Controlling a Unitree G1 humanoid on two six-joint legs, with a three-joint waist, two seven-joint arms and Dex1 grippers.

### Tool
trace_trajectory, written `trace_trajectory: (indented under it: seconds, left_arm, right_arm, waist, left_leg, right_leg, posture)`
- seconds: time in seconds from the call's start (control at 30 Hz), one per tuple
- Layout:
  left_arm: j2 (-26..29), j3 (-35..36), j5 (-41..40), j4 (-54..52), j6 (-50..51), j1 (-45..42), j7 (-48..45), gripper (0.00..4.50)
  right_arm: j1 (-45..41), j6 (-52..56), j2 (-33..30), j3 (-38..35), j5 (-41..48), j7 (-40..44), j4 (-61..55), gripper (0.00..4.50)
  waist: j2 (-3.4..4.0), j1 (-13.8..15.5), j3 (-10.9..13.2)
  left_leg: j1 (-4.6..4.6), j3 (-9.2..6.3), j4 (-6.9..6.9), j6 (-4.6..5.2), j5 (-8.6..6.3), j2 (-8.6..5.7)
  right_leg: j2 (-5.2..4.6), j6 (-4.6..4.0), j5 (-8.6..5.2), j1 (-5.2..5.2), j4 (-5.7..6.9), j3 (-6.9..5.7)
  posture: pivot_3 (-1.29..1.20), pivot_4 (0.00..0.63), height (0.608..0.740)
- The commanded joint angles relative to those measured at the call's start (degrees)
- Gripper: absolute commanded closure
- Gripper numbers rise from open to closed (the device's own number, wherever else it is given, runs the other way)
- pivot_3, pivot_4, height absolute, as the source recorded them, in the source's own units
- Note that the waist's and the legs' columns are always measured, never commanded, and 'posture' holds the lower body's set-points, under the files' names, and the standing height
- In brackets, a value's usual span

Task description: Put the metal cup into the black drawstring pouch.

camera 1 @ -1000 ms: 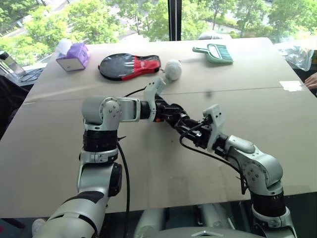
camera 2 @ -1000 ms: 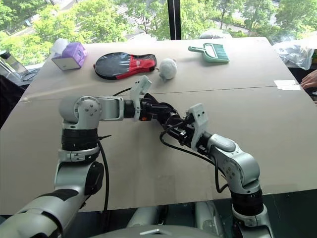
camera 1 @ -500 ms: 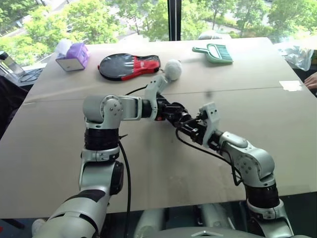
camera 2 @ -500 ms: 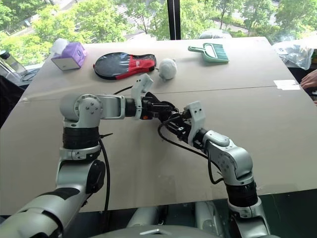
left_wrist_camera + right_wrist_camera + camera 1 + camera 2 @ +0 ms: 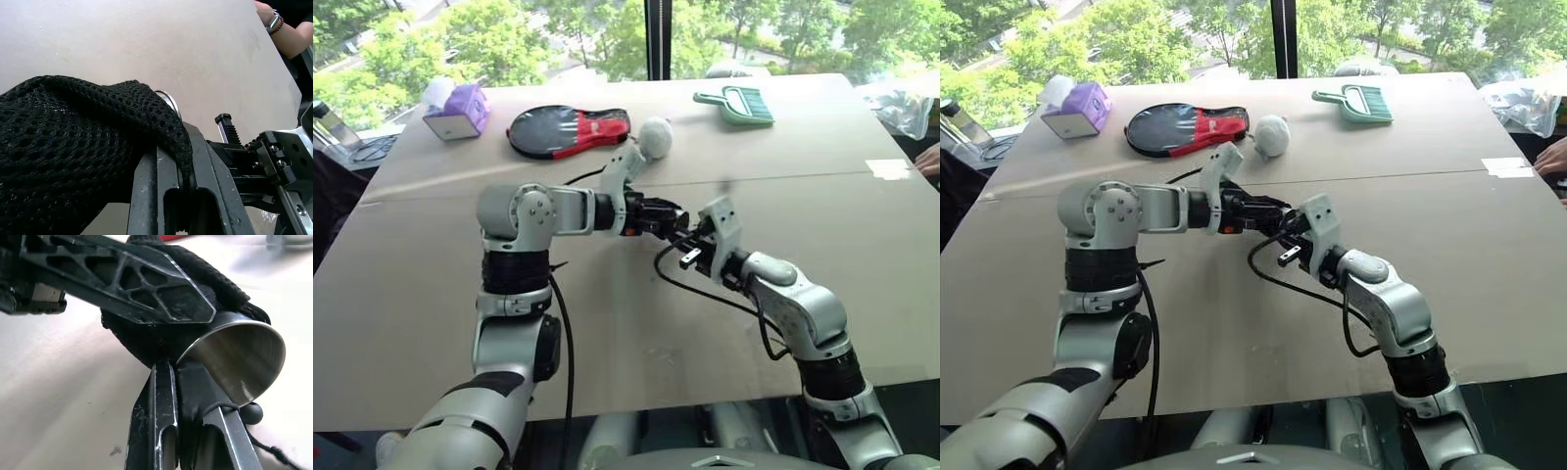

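Note:
My left gripper is shut on the black drawstring pouch, a soft mesh bag held above the middle of the table. The metal cup lies partly inside the pouch, with its shiny steel end sticking out of the fabric; its rim peeks past the mesh in the left wrist view. My right gripper sits just under the cup, shut on the pouch's edge with the cord trailing over one finger. In the head views the two grippers meet tip to tip, left and right.
At the table's far side lie a black-and-red paddle cover, a white ball, a green hand brush and a purple tissue box. A person's hand rests at the right edge, near a plastic bag.
My right gripper has moved in to the left gripper and has shut its fingers on the pouch's edge. The left gripper has stayed in place, still shut on the pouch.

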Motion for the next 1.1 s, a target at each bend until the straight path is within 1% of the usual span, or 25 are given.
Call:
trace_trajectory:
  seconds: [0.03, 0.2, 0.37, 0.53, 0.63, 0.77, 0.8, 0.87, 0.9, 0.97, 1.0, 1.03, 1.1]
  left_arm:
    - [-1.4, 1.7, -1.5, -0.2, 1.9, -2.4, 0.4, 4.50]
    - [-2.2, 3.4, -1.7, 0.4, 3.8, -3.0, 1.1, 4.50]
    - [-2.7, 4.5, -2.0, 1.1, 3.9, -2.8, 2.0, 4.50]
    - [-4.4, 5.6, -2.3, 2.8, 3.9, -3.8, 3.8, 4.50]
    - [-5.3, 7.5, -1.5, 5.0, 3.9, -5.2, 5.2, 4.50]
    - [-5.3, 8.8, -1.1, 6.6, 3.9, -5.5, 6.6, 4.50]
    - [-4.7, 7.8, -1.1, 6.4, 3.9, -5.1, 6.5, 4.50]
    - [-0.9, 1.4, -0.3, 3.3, 0.9, -2.9, 4.2, 4.50]
    - [1.6, -2.8, 0.5, 1.5, -1.8, -1.7, 2.7, 4.50]
    - [9.4, -14.5, 5.4, -3.5, -11.8, 1.1, -2.3, 4.50]
    - [12.4, -18.5, 7.1, -5.0, -15.4, 2.0, -4.2, 4.50]
    - [14.6, -20.8, 7.9, -6.1, -17.5, 2.6, -5.8, 4.50]
    - [17.2, -23.2, 8.8, -7.9, -20.3, 3.6, -8.0, 4.50]
  right_arm:
    - [-2.9, -9.3, -0.5, 3.3, -3.3, 4.3, 0.8, 4.47]
    - [-5.9, -19.3, 0.6, 3.4, -7.2, 5.3, 6.2, 4.47]
    - [-7.1, -26.4, 1.7, 3.7, -10.2, 5.5, 9.3, 4.47]
    - [-8.6, -33.5, 1.6, 6.5, -16.6, 4.8, 13.2, 4.47]
    - [-8.5, -36.4, 0.0, 8.1, -20.8, 5.1, 14.5, 4.47]
    - [-6.4, -37.3, -3.5, 8.5, -24.4, 6.0, 12.5, 4.47]
    - [-5.8, -37.1, -4.1, 8.3, -24.5, 6.2, 11.9, 4.47]
    - [-4.4, -35.1, -4.5, 7.4, -23.1, 6.9, 10.0, 4.47]
    - [-3.7, -34.0, -4.6, 7.1, -22.6, 7.2, 9.1, 4.47]
    - [-2.8, -31.6, -4.8, 7.2, -22.3, 7.8, 7.9, 4.47]
    - [-2.4, -30.1, -4.7, 7.4, -22.3, 8.0, 7.5, 4.47]
    - [-2.3, -29.5, -4.8, 7.9, -22.6, 8.4, 7.4, 4.47]
    - [-2.1, -27.1, -4.2, 8.3, -22.2, 8.9, 7.2, 4.47]
  waist:
    - [0.00, 0.0, 0.0]
    - [0.00, -0.1, 0.0]
    - [0.00, 0.0, 0.0]
    - [0.00, -0.1, 0.0]
    - [0.00, -0.1, 0.0]
    - [0.00, 0.0, 0.0]
    - [0.00, 0.0, 0.0]
    - [-0.01, -0.3, 0.0]
    - [-0.01, -0.4, 0.0]
    - [0.00, -1.2, 0.0]
    - [0.01, -1.3, 0.0]
    - [0.01, -1.4, 0.0]
    - [0.01, -1.1, 0.0]
  left_leg:
    - [0.00, 0.00, 0.00, 0.00, 0.00, 0.00]
    - [0.00, 0.00, 0.00, 0.00, 0.00, 0.00]
    - [0.00, -0.01, 0.01, 0.00, 0.00, 0.00]
    - [0.00, -0.01, 0.01, -0.01, 0.00, 0.00]
    - [0.00, -0.01, 0.02, -0.01, 0.00, 0.00]
    - [0.00, 0.00, 0.04, 0.00, 0.00, 0.00]
    - [0.00, -0.01, 0.03, -0.01, 0.00, 0.00]
    - [0.00, -0.01, 0.02, -0.01, 0.00, 0.00]
    - [0.00, -0.01, -0.01, -0.01, 0.00, 0.01]
    - [0.00, 0.01, -0.02, -0.01, 0.00, 0.01]
    - [0.01, 0.01, -0.06, -0.02, 0.00, 0.02]
    - [0.05, 0.03, -0.10, -0.02, 0.00, 0.01]
    - [0.08, 0.00, -0.08, -0.02, 0.00, 0.02]
  right_leg:
    - [0.00, 0.00, 0.00, 0.00, -0.01, 0.00]
    - [0.00, 0.00, 0.00, 0.00, -0.01, 0.00]
    - [0.00, 0.00, 0.00, 0.00, -0.01, -0.02]
    - [0.00, 0.00, 0.00, 0.00, -0.01, -0.02]
    - [0.00, 0.00, 0.00, 0.00, -0.02, -0.02]
    - [-0.01, 0.00, 0.00, 0.01, -0.02, -0.02]
    - [0.00, 0.00, 0.00, 0.01, -0.02, -0.02]
    - [0.00, 0.00, 0.00, 0.00, -0.02, -0.02]
    - [0.01, 0.00, 0.00, 0.00, -0.02, 0.00]
    - [0.01, 0.00, 0.00, -0.01, -0.01, 0.02]
    - [0.01, 0.00, 0.00, -0.01, -0.01, 0.05]
    - [0.01, 0.00, 0.00, 0.00, -0.01, 0.10]
    - [0.02, -0.01, 0.00, 0.02, -0.01, 0.08]
  posture:
    - [0.00, 0.150, 0.740]
    - [0.00, 0.150, 0.740]
    - [0.00, 0.150, 0.740]
    - [0.00, 0.150, 0.740]
    - [0.00, 0.150, 0.740]
    - [0.00, 0.150, 0.740]
    - [0.00, 0.150, 0.740]
    - [0.00, 0.150, 0.740]
    - [0.00, 0.150, 0.740]
    - [0.00, 0.150, 0.740]
    - [0.00, 0.150, 0.740]
    - [0.00, 0.150, 0.740]
    - [0.00, 0.150, 0.740]
